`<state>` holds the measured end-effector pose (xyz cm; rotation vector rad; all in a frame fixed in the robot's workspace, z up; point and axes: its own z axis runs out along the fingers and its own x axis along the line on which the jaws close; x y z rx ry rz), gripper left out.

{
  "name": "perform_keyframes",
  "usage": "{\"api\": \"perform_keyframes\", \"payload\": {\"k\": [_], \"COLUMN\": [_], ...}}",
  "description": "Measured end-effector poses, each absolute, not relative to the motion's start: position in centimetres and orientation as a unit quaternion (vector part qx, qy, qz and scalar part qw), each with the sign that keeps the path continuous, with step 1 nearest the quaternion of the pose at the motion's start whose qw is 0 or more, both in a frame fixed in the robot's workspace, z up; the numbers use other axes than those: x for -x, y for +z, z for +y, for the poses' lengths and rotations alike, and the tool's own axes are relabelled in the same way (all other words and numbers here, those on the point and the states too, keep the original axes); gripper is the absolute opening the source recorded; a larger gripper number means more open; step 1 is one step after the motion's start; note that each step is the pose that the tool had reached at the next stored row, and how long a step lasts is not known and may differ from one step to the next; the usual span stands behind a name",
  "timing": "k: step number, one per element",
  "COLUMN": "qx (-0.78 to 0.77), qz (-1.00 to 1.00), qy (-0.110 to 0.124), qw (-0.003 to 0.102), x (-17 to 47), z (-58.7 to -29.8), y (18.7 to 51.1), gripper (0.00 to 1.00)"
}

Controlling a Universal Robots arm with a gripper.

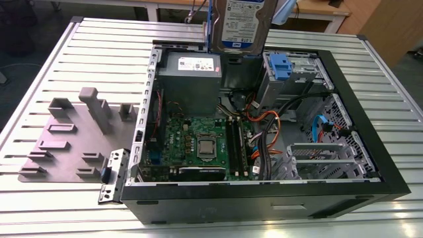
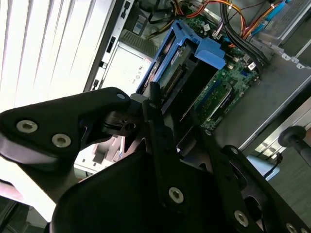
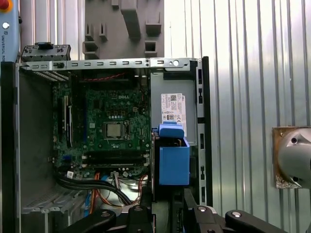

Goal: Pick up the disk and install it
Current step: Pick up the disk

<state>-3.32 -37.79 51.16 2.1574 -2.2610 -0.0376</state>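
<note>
Exterior view: the disk [image 1: 242, 24] hangs upright, label outward, over the power supply [image 1: 190, 79] end of the open case [image 1: 390, 183], touching nothing inside. In the second wrist view the gripper [image 2: 174, 104] is closed narrowly on the disk, with a black finger [image 2: 160, 141] on each side of its blue bracket; the hold looks firm. Judging by this, the pick-up is done and the carry over the case is the step in hand; the install is not yet made. Seating it would, I judge, call for squaring the disk to the cage [image 1: 294, 74] that bears the blue latch [image 1: 281, 66], while keeping clear of the cables [image 1: 264, 119] just beside it. The case also holds the board [image 1: 198, 144] on its floor and a second cage [image 1: 320, 158] toward the exterior view's right. Whether either cage has a free slot I cannot tell. Outside the case, a grey fixture [image 1: 63, 148] lies on the slatted table [image 1: 99, 44] at the exterior view's left.
</note>
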Motion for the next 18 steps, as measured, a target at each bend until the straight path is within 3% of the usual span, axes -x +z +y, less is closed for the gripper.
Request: {"api": "perform_keyframes", "payload": {"k": [18], "qx": [-0.690], "qz": [-0.723], "qy": [-0.012], "qw": [0.008], "x": [0.5], "z": [-37.8], "y": [51.1], "gripper": [0.35]}}
